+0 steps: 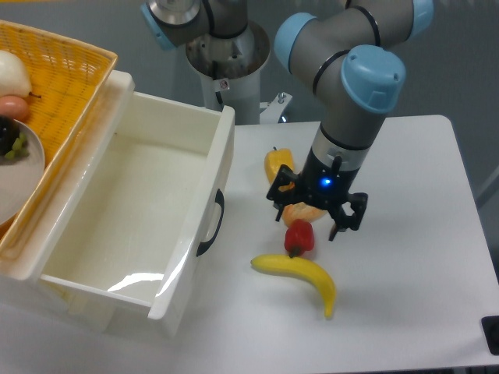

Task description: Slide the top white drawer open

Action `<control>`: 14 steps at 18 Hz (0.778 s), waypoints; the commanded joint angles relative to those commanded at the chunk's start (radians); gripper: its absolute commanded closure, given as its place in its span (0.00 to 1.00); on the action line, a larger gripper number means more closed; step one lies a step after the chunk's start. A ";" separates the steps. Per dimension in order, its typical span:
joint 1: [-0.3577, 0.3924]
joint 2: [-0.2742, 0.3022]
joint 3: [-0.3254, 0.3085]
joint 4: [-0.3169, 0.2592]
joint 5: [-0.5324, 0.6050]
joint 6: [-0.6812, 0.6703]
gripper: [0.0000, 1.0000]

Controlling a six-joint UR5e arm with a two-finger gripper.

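Note:
The top white drawer [140, 195] stands slid far out of the white cabinet [121, 82] toward the right, and its inside is empty. Its black curved handle [211, 224] is on the front panel, facing the gripper. My gripper [313, 213] points down at the table to the right of the drawer, about a hand's width from the handle and not touching it. Its jaws are spread open, high above a bread roll that lies on the table. The lower drawer is hidden from view.
A yellow wicker basket [66, 86] with fruit and a white bowl [15, 167] sits on the cabinet at left. A yellow-orange pepper [277, 163], a red fruit [300, 237] and a banana [300, 274] lie near the gripper. The robot base [226, 66] stands at the back.

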 joint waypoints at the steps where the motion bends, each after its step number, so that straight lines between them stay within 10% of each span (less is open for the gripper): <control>1: -0.002 0.000 -0.009 -0.003 0.023 0.060 0.00; 14: 0.038 -0.135 0.097 -0.014 0.192 0.292 0.00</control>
